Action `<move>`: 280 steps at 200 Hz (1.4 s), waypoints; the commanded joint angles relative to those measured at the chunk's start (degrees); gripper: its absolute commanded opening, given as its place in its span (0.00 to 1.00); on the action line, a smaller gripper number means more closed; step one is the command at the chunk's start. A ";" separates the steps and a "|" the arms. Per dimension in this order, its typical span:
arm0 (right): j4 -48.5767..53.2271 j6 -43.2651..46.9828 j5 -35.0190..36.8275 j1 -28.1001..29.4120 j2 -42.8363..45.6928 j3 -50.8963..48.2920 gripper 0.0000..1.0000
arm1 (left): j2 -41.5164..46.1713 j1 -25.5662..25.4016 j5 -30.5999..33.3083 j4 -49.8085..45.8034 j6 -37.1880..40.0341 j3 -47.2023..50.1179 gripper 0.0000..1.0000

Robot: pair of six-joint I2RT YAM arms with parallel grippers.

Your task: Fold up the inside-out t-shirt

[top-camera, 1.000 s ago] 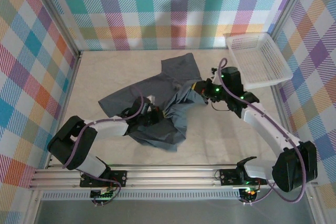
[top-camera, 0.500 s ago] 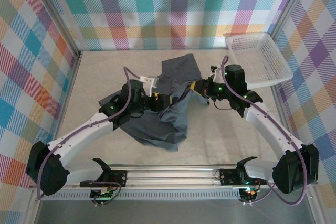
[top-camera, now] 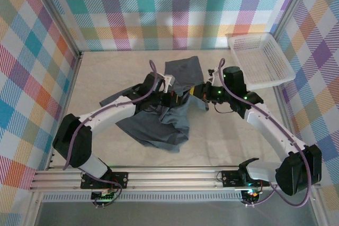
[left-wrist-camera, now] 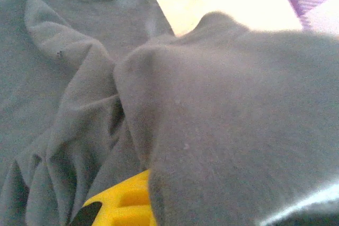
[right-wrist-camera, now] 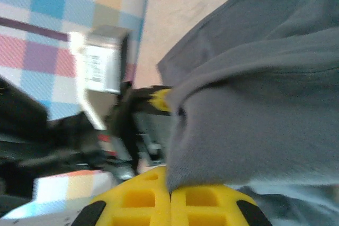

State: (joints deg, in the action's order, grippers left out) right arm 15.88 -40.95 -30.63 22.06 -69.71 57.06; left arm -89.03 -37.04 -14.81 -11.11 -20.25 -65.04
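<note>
Inside-out t-shirt (top-camera: 159,125) is seen crumpled on the middle of the beige table (top-camera: 106,72), its dark slate-grey cloth heaped in loose folds. One part is spread toward the far wall, another trails toward the left, and the widest part lies toward the near edge. Between these parts the fabric is gathered up into a raised ridge, and both tools meet at that ridge.

The left tool (top-camera: 177,99) is clenched on the t-shirt. In the left wrist view a thick fold of the t-shirt (left-wrist-camera: 212,104) is draped over it, close to the lens, and one yellow finger (left-wrist-camera: 124,199) shows beside the edge of that fold. Flatter, wrinkled cloth is spread beyond it on the table.

The right tool (top-camera: 197,91) is placed just beside the left one, reaching in from the right. In the right wrist view its two yellow fingers (right-wrist-camera: 137,205) are pressed together, and a bunch of the t-shirt (right-wrist-camera: 265,78) is pinched between them and rises from the tips.

A white plastic mesh basket (top-camera: 235,46) is set at the far right corner of the table, well apart from the cloth. The table is enclosed by panels in a coloured plaid pattern (top-camera: 175,3).
</note>
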 commanded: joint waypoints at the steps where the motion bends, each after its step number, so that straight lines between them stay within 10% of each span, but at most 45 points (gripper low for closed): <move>1: 6.77 11.42 12.55 -4.08 -3.71 0.02 0.00 | 5.79 4.23 -16.81 8.58 -19.15 0.81 0.00; 20: 6.05 21.88 19.57 -4.42 -12.25 -0.79 0.00 | 7.83 3.61 -25.11 13.12 -28.49 0.96 0.00; 47: 7.82 24.61 12.49 -4.40 -15.58 3.07 0.00 | 12.76 3.63 -18.08 -0.83 -22.37 -0.02 0.00; 81: 6.23 20.54 12.49 -2.18 -0.02 -0.93 0.38 | 13.66 3.82 -13.86 -4.35 -20.86 1.52 0.00; 125: -5.97 16.26 22.27 16.44 13.19 -10.00 0.31 | 12.87 3.81 -12.46 -6.05 -21.85 0.73 0.00; 192: -7.77 10.55 17.86 20.04 -9.00 -1.43 0.46 | 14.84 3.81 -12.00 -5.32 -24.60 -1.80 0.00; 231: -11.27 6.69 27.57 24.80 -14.05 -12.78 0.14 | 17.57 5.10 -9.99 -3.89 -24.66 -4.50 0.00; 280: -10.09 20.28 30.46 25.79 -2.10 -16.38 0.37 | 16.54 5.84 -11.88 -3.97 -24.98 -3.46 0.00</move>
State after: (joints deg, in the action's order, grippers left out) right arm 5.72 -29.41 -3.31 47.68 -78.96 40.14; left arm -73.25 -32.08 -25.52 -17.96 -44.36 -67.46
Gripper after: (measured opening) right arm 0.320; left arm 0.068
